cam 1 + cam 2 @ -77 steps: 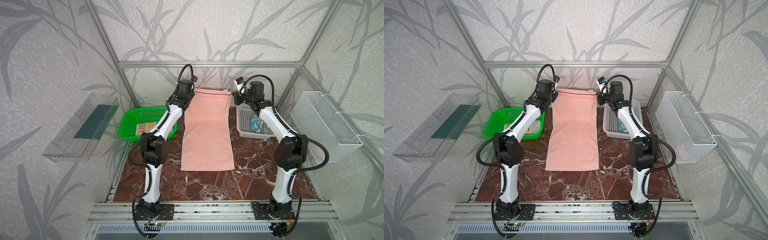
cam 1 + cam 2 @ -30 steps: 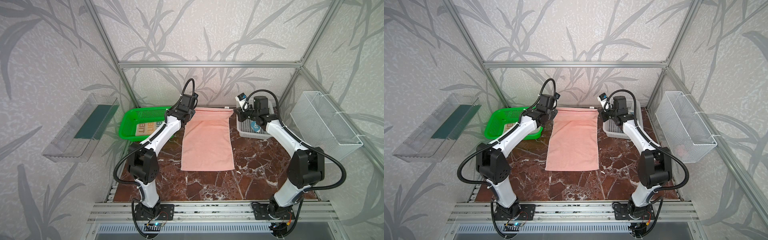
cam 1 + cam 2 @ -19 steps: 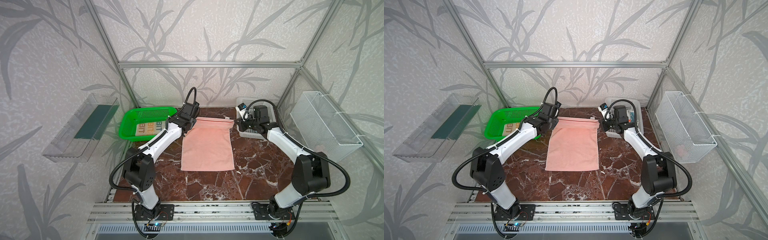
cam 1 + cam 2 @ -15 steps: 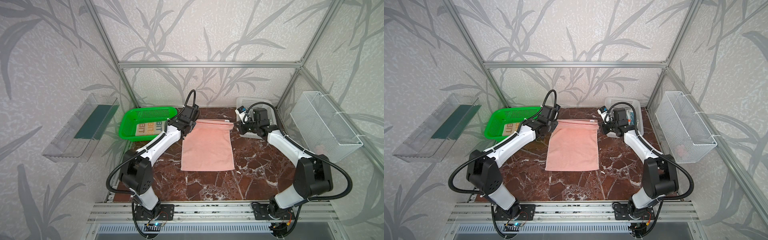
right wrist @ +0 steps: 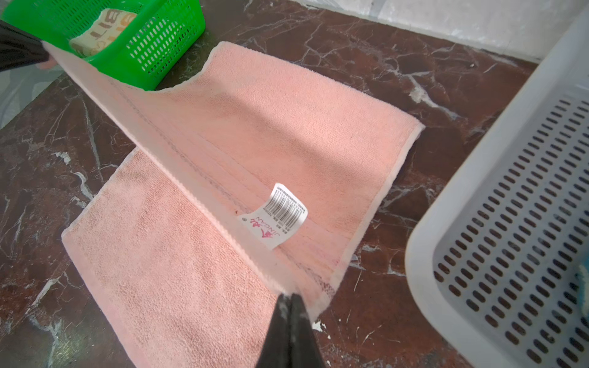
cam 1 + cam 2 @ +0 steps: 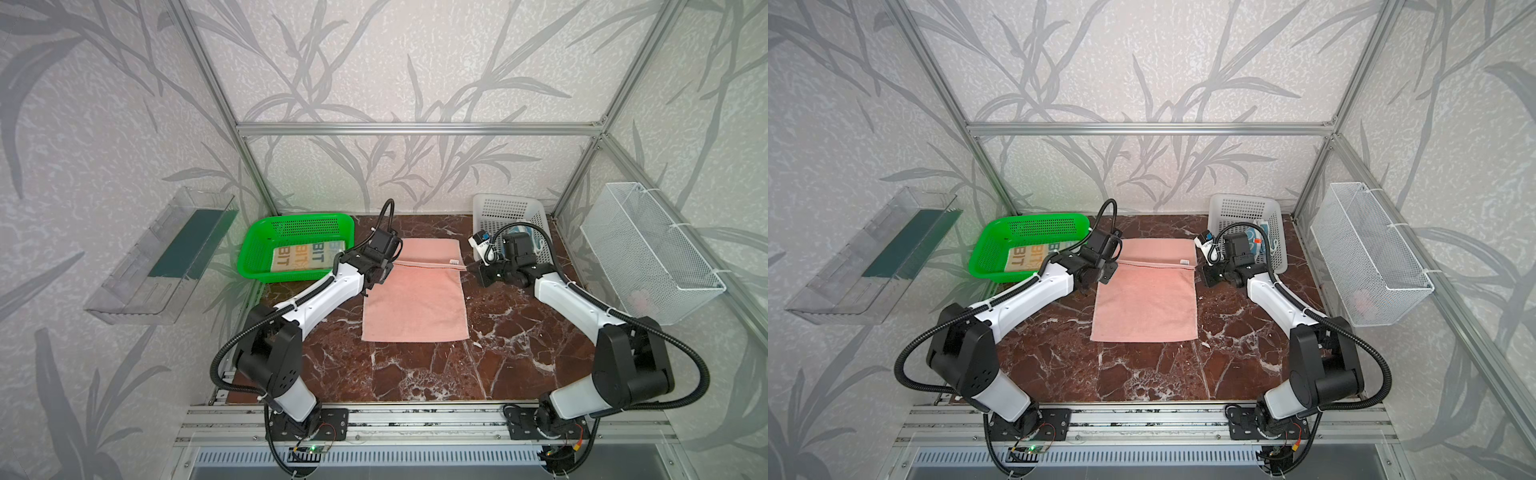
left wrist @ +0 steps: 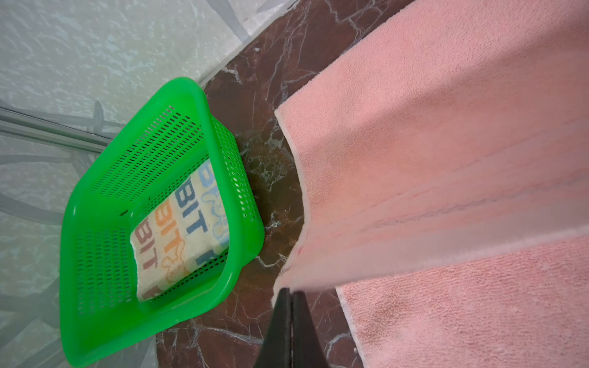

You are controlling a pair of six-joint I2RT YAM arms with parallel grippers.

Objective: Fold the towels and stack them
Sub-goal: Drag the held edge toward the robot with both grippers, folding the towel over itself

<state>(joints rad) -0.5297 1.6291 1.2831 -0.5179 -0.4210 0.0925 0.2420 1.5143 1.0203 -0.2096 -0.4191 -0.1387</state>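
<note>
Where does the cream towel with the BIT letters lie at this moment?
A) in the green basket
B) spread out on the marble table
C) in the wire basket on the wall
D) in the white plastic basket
A: the cream towel lies inside the green basket, its letters showing in both top views. The cloth on the marble table is the pink towel.

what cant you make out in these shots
- Teal towel: in both top views it is mostly behind the right arm; the right wrist view cuts it off at the edge.
- Cream towel: its near part is behind the green basket wall.
- Label on the pink towel: too small to read in the top views.
- Pale thing in the wire basket: blurred and too small to identify.
</note>
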